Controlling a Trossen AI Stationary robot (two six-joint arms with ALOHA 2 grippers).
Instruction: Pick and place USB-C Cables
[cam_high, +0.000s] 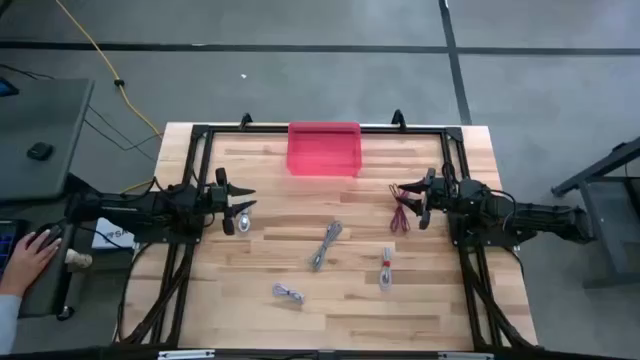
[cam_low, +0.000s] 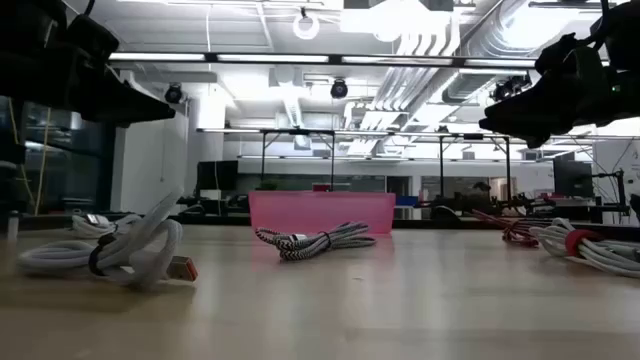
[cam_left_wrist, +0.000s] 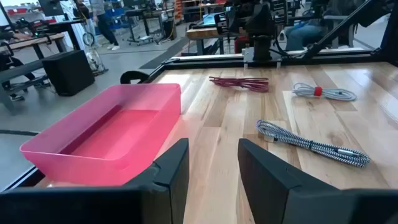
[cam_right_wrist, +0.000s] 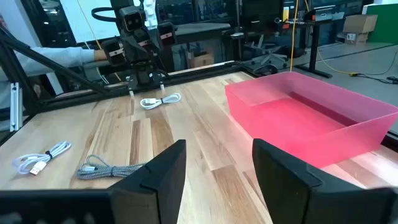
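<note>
Several bundled cables lie on the wooden table. A grey braided one (cam_high: 327, 243) is mid-table. A grey one with a red tie (cam_high: 386, 268) lies to its right. A small pale one (cam_high: 288, 293) sits near the near edge. Another pale one (cam_high: 243, 213) lies just below my left gripper (cam_high: 243, 200). A dark red one (cam_high: 400, 218) lies beside my right gripper (cam_high: 408, 198). Both grippers hover open above the table, facing each other, left (cam_left_wrist: 211, 165) and right (cam_right_wrist: 217, 165). The pink bin (cam_high: 324, 148) stands at the far edge, between the arms.
The bin (cam_left_wrist: 106, 134) has nothing in it. Black frame rails (cam_high: 200, 130) run along the table's far, left and right sides. A person's hand (cam_high: 25, 258) rests at a desk left of the table. A yellow cord (cam_high: 100, 60) runs over the floor beyond.
</note>
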